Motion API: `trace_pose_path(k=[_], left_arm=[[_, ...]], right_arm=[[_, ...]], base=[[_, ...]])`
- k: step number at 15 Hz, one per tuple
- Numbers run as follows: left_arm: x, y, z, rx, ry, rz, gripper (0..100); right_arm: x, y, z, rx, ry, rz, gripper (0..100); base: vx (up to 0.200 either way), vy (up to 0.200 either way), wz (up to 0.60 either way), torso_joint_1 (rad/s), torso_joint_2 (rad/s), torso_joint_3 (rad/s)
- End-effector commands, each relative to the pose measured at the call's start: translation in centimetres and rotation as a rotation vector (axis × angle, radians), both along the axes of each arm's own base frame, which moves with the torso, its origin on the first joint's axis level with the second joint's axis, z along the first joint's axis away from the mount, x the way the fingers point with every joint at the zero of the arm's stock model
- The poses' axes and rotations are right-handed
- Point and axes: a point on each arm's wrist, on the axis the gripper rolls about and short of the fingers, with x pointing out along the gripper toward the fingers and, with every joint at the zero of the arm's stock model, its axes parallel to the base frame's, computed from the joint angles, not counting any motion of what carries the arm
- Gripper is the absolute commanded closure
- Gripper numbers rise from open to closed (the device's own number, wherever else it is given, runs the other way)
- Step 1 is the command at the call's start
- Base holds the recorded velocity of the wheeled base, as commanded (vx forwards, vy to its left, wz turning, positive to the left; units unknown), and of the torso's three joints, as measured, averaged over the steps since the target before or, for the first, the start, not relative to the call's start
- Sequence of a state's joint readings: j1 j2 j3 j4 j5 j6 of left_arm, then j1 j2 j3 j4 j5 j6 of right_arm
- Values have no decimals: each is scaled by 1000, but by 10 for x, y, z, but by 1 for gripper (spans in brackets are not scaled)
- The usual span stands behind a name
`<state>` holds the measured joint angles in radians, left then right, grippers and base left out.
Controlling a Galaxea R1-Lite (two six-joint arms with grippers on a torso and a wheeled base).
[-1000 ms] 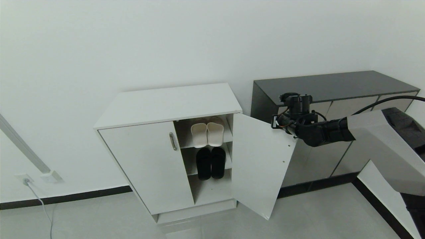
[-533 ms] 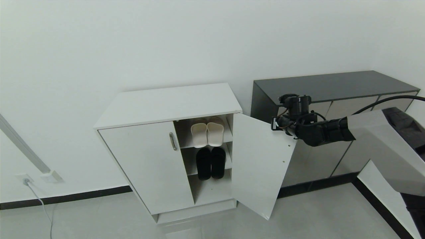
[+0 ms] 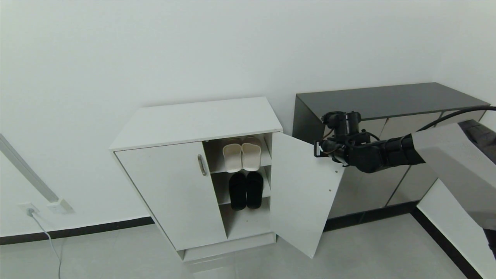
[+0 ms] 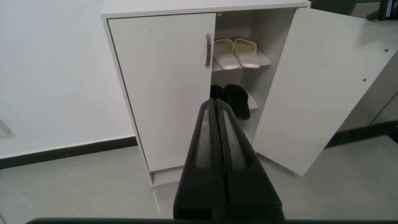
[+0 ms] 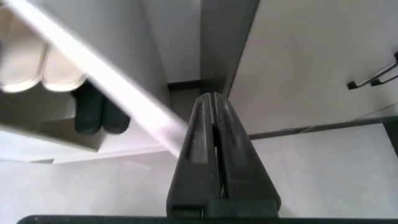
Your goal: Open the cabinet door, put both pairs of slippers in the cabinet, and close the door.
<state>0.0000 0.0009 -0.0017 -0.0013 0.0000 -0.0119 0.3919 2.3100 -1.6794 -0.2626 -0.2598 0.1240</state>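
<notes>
Door (image 3: 302, 190) stood ajar, right gripper (image 3: 317, 148) pinched empty just behind its top right corner; left gripper (image 4: 216, 107) likewise pinched empty; white slippers (image 3: 242, 155) above black slippers (image 3: 245, 190) inside cabinet (image 3: 193, 121)

Plain white wall (image 3: 155, 46), pale tiled floor (image 3: 368, 252), black skirting (image 3: 77, 231) along the wall's foot, low sideboard (image 3: 387, 99) with dark top and grey doors, wall socket (image 3: 26, 208) with grey cable (image 3: 49, 239), slanted white conduit (image 3: 27, 169) above it.

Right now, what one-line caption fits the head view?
Right gripper at the top outer corner of the open cabinet door; white slippers and black slippers shelved inside.
</notes>
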Motion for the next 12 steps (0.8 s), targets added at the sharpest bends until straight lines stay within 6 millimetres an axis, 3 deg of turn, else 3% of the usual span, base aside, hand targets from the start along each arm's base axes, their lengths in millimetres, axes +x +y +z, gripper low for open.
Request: trace_pose_path(k=[1,5,7,12], left_arm=[[0,0,0,0,1,0,100],[0,0,0,0,1,0,100],[0,0,0,-2,1,0,100],[0,0,0,-2,1,0,100]], right_arm=[[-31,17,14,-5,11,60,100],[-69,42,28,35,19,135,100],[-79,41,31,54,23,153,100],[-113,47,13,66,-48,235,100]], base=[[0,0,0,0,0,0],[0,0,0,0,0,0],[0,0,0,0,0,0],[0,0,0,0,0,0]])
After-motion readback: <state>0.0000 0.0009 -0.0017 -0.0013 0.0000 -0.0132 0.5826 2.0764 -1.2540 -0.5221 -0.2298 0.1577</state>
